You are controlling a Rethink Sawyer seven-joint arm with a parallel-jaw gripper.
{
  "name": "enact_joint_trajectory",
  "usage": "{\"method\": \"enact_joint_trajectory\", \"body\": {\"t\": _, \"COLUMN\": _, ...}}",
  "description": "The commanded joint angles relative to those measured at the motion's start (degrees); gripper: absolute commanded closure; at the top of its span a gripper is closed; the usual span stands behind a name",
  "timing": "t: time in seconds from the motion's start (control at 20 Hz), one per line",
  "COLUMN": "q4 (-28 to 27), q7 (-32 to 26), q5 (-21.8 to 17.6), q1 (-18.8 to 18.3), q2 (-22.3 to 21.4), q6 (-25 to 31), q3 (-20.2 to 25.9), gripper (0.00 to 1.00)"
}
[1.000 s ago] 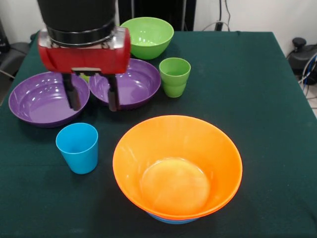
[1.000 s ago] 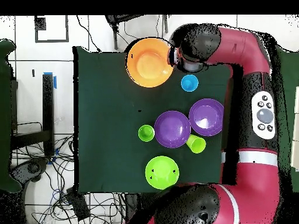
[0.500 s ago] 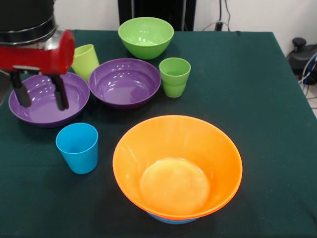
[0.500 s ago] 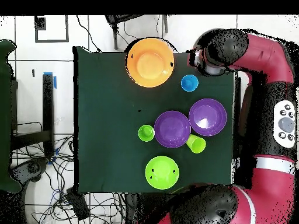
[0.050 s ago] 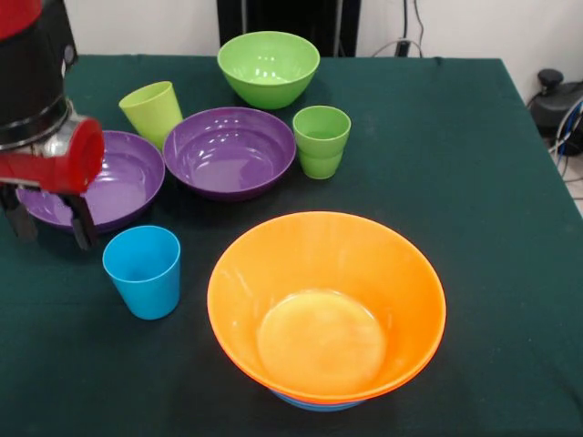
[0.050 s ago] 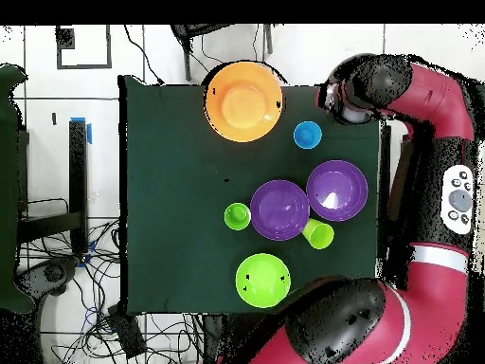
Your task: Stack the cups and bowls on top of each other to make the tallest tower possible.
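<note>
Red-cased and black-fingered, the gripper (image 5: 47,225) hangs at the left edge of the front view with its two fingers spread apart and nothing between them, their tips well above the green bench (image 5: 492,200).

Item nearest: sky-blue cup (image 5: 143,270), upright, mouth up, just right of the gripper and a little nearer the camera in the front view. We judge this the relation that matters for the next move: a short sideways shift toward that cup would bring the fingers over its rim, and since it stands upright, a straight descent from above should suit it. The overhead view agrees, with the gripper head (image 6: 333,98) beside the sky-blue cup (image 6: 307,136) at the bench edge.

Item behind the gripper: left purple bowl (image 5: 114,182), shallow, partly hidden by the gripper housing.

Items further out: second purple bowl (image 5: 229,151), touching or nearly touching the first; yellow-green cup (image 5: 154,112) tilted behind the pair; ridged green cup (image 5: 322,141) upright just right of the second purple bowl; green bowl (image 5: 269,67) at the far side.

The tower (image 5: 326,308): a big orange bowl, mouth up, at the front of the bench, with a sliver of blue showing under its base, so we take it that something blue sits beneath. It lies to the right of the sky-blue cup, apart from it. We judge the build barely begun, with six pieces loose.
</note>
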Motion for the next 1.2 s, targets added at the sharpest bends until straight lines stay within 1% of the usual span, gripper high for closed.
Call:
{"method": "enact_joint_trajectory", "body": {"t": 0.05, "q4": -3.5, "q7": -11.7, "q5": -1.6, "q1": 1.0, "q2": 5.6, "q6": 3.8, "q3": 2.8, "gripper": 0.0}}
{"method": "enact_joint_trajectory", "body": {"t": 0.2, "q4": -6.4, "q7": -12.1, "q5": -1.7, "q1": 1.4, "q2": 7.4, "q6": 5.8, "q3": 3.1, "gripper": 0.0}}
{"method": "enact_joint_trajectory", "body": {"t": 0.3, "q4": -6.4, "q7": -13.1, "q5": -1.6, "q1": 1.4, "q2": 7.4, "q6": 6.2, "q3": 2.9, "gripper": 0.0}}
{"method": "enact_joint_trajectory", "body": {"t": 0.5, "q4": -3.8, "q7": -13.0, "q5": -0.4, "q1": 1.3, "q2": 4.2, "q6": 8.5, "q3": 1.8, "gripper": 0.0}}
{"method": "enact_joint_trajectory", "body": {"t": 0.65, "q4": -1.4, "q7": -12.6, "q5": -0.2, "q1": 1.4, "q2": 2.0, "q6": 8.4, "q3": 0.9, "gripper": 0.0}}
{"method": "enact_joint_trajectory", "body": {"t": 0.75, "q4": 2.3, "q7": -11.8, "q5": 0.7, "q1": 0.8, "q2": -0.5, "q6": 7.5, "q3": 0.4, "gripper": 0.0}}
{"method": "enact_joint_trajectory", "body": {"t": 0.85, "q4": 6.8, "q7": -11.8, "q5": 1.3, "q1": 0.5, "q2": -4.4, "q6": 7.1, "q3": -0.5, "gripper": 0.0}}
{"method": "enact_joint_trajectory", "body": {"t": 0.9, "q4": 9.7, "q7": -11.2, "q5": 1.8, "q1": 0.6, "q2": -7.3, "q6": 7.2, "q3": -1.2, "gripper": 0.0}}
{"method": "enact_joint_trajectory", "body": {"t": 0.95, "q4": 11.2, "q7": -10.6, "q5": 2.1, "q1": 0.7, "q2": -8.9, "q6": 7.3, "q3": -1.4, "gripper": 0.0}}
{"method": "enact_joint_trajectory", "body": {"t": 1.0, "q4": 13.6, "q7": -8.3, "q5": 2.7, "q1": 1.1, "q2": -11.3, "q6": 7.6, "q3": -2.2, "gripper": 0.0}}
{"method": "enact_joint_trajectory", "body": {"t": 1.05, "q4": 15.1, "q7": -6.6, "q5": 3.2, "q1": 1.2, "q2": -12.5, "q6": 7.5, "q3": -2.5, "gripper": 0.0}}
{"method": "enact_joint_trajectory", "body": {"t": 1.1, "q4": 18.4, "q7": -3.7, "q5": 4.4, "q1": 1.2, "q2": -14.6, "q6": 6.7, "q3": -2.9, "gripper": 0.0}}
{"method": "enact_joint_trajectory", "body": {"t": 1.15, "q4": 20.3, "q7": -2.7, "q5": 5.1, "q1": 1.1, "q2": -15.6, "q6": 6.1, "q3": -3.0, "gripper": 0.0}}
{"method": "enact_joint_trajectory", "body": {"t": 1.2, "q4": 23.4, "q7": -1.9, "q5": 5.8, "q1": 0.9, "q2": -16.7, "q6": 4.2, "q3": -3.0, "gripper": 0.0}}
